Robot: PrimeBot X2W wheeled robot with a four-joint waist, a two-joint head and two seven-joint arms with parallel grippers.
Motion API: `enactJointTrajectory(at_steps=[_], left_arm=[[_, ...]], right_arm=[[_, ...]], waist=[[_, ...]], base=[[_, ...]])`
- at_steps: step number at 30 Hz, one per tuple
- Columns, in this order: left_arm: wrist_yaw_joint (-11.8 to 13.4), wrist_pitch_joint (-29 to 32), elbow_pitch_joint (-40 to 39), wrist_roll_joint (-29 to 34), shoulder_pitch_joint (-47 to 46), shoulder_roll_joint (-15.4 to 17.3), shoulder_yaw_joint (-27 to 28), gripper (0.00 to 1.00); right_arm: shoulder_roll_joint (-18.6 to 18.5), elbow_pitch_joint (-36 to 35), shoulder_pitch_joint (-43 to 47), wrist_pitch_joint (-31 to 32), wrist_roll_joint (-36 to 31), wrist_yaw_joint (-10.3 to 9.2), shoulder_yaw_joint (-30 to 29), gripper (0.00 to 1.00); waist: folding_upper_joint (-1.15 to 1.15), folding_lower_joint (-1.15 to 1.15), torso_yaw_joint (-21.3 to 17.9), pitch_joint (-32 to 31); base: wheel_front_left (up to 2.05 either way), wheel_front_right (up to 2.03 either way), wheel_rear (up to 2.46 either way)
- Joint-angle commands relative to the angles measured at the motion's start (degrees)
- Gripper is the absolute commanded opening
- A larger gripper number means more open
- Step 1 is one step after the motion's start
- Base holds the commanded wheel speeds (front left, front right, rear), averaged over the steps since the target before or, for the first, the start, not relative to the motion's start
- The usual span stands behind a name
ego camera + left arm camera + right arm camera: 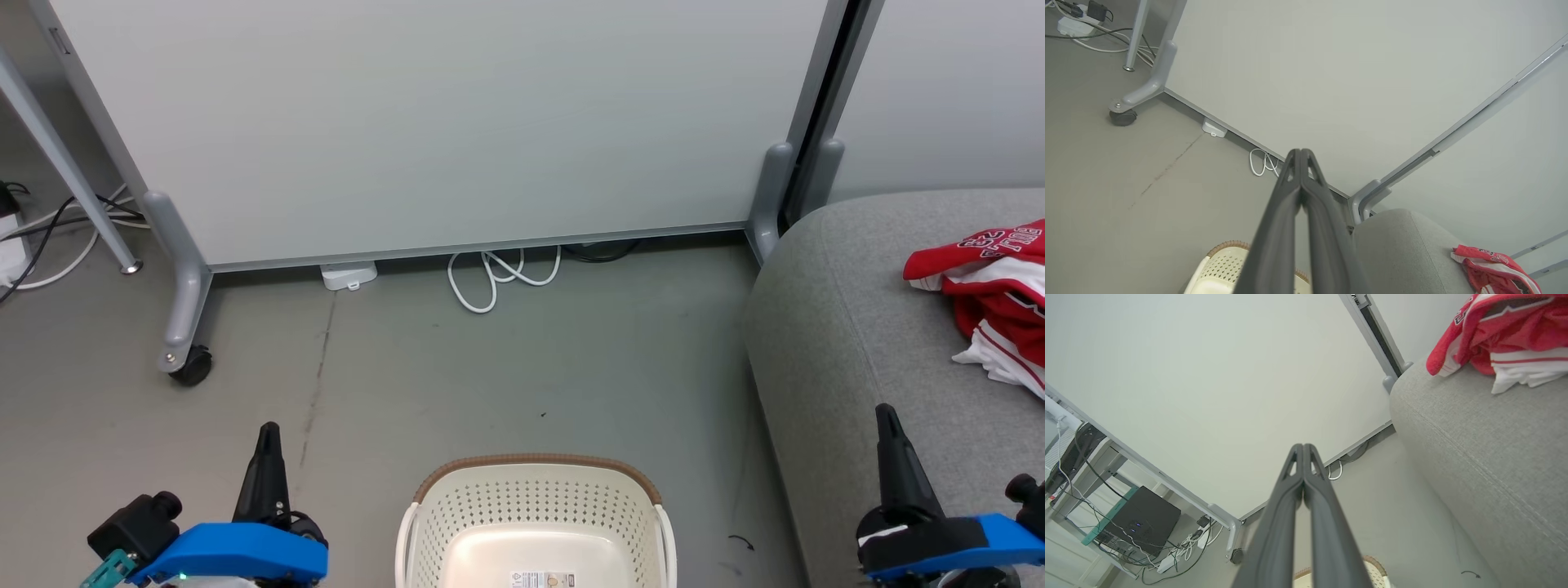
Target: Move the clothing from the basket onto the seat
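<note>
On the grey seat point(849, 327) at our right lies the red and white clothing point(992, 286), bunched in a heap that runs off the right edge of the head view. It is well apart from the basket point(535, 461), which stands on the floor point(490, 367) just before us. What we see of the basket's inside is bare plastic with a label. Its near part is cut off by the bottom of the picture, so we judge the job done or nearly so, yet cannot rule out a garment hidden there. That is the first risk: calling it finished on a partial look.

Our left pincer point(268, 433) hangs over the floor to the left of the basket, its two fingers pressed together and holding nothing. Our right pincer point(886, 416) is likewise closed and empty. It shows against the seat's front part, near the heap but not touching it; whether it is above the seat or just beside its edge we cannot tell.

A sweep of the right arm toward the heap could snag the thin, shiny cloth and drag it off the rounded edge. A careless inward swing of the left arm could knock the light basket. If we roll forward, the white cable point(490, 282) looped at the foot of the partition point(449, 122) could foul a wheel
</note>
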Motion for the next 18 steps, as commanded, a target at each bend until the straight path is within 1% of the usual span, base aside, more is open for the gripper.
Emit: enactJointTrajectory(at_steps=[1, 18], left_arm=[[-0.4, 0.4, -0.9, -1.9, -1.9, 0.1, 0.6, 0.00], [-1.0, 3.6, -1.2, -14.3, -2.8, 0.0, 2.5, 0.00]], right_arm=[[-0.3, -0.6, -1.9, 0.4, 2.1, 0.02, -0.1, 0.00], [-0.3, 0.2, -3.0, 3.7, 15.0, 0.02, -0.3, 0.00]], waist=[[0.00, -0.01, 0.0, 0.0], [0.00, -0.01, -0.5, 0.2]], base=[[0.00, 0.00, 0.00], [0.00, 0.00, 0.00]])
